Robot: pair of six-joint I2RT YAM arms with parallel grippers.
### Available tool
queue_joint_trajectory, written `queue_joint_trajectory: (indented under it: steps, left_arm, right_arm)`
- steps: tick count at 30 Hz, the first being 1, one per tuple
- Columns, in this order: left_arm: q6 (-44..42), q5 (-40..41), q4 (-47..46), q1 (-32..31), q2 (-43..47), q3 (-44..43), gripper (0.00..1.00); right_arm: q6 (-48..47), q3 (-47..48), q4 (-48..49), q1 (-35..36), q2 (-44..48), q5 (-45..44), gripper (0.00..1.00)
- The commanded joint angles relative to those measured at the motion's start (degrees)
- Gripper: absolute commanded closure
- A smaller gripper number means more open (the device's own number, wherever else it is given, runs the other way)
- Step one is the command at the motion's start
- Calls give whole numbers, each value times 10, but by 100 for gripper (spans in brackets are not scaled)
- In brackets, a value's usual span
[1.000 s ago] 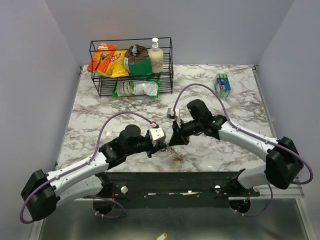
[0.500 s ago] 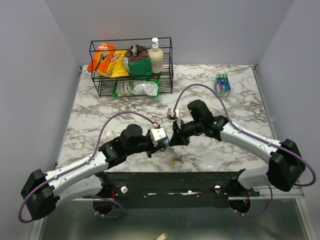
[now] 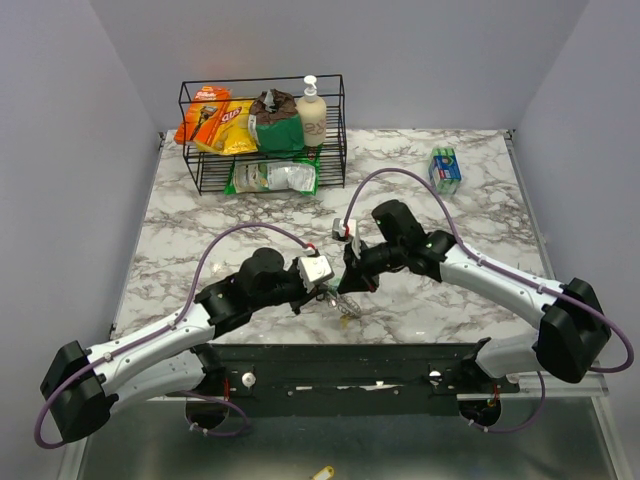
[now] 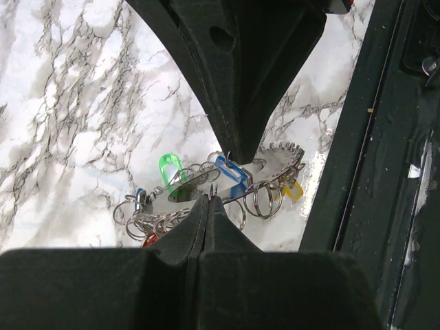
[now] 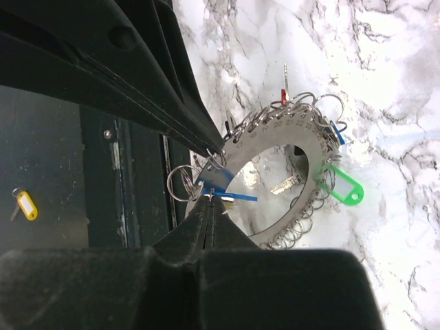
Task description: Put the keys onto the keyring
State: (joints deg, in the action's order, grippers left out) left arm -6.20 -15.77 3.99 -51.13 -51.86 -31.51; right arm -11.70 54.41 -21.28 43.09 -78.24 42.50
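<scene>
Marble table [image 3: 200, 230], left fingers [image 4: 196, 220] and right fingers [image 5: 196, 223] pressed together, tips meeting at keyring [image 5: 308, 180] rim

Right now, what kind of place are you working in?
Likely a robot test cell dressed as a kitchen counter: marble-patterned table, plain grey walls boxing it in, and a wire rack holding snack bags and a soap bottle.
</scene>
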Motion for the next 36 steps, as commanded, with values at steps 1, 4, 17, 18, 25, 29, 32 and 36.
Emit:
queue_joint_trajectory:
  steps: [1, 4, 17, 18, 25, 29, 32, 36]
  left_arm:
    - [-10, 10, -4, -5, -6, -30, 100]
    - [-13, 8, -4, -8, -18, -35, 100]
    - [-19, 3, -11, -20, -9, -34, 100]
    - [-19, 4, -11, -20, -11, -34, 100]
    - [-22, 8, -6, -27, -22, -39, 100]
    - [-25, 7, -6, -32, -26, -40, 100]
    - [-27, 7, -6, -34, -25, -38, 100]
    - [-29, 12, 1, -36, -26, -37, 100]
  right_arm:
    - [-13, 25, -18, 12, 1, -7, 100]
    - [-17, 35, -27, 16, -11, -5, 99]
    - [-20, 51, -35, 24, -42, -14, 100]
    - [-20, 51, -35, 24, -40, -14, 100]
    - [-16, 55, -29, 25, -39, -15, 100]
    - [-15, 58, -28, 27, -46, -20, 100]
    - [-14, 58, -28, 26, -49, -23, 99]
    - [-17, 56, -24, 27, -39, -19, 100]
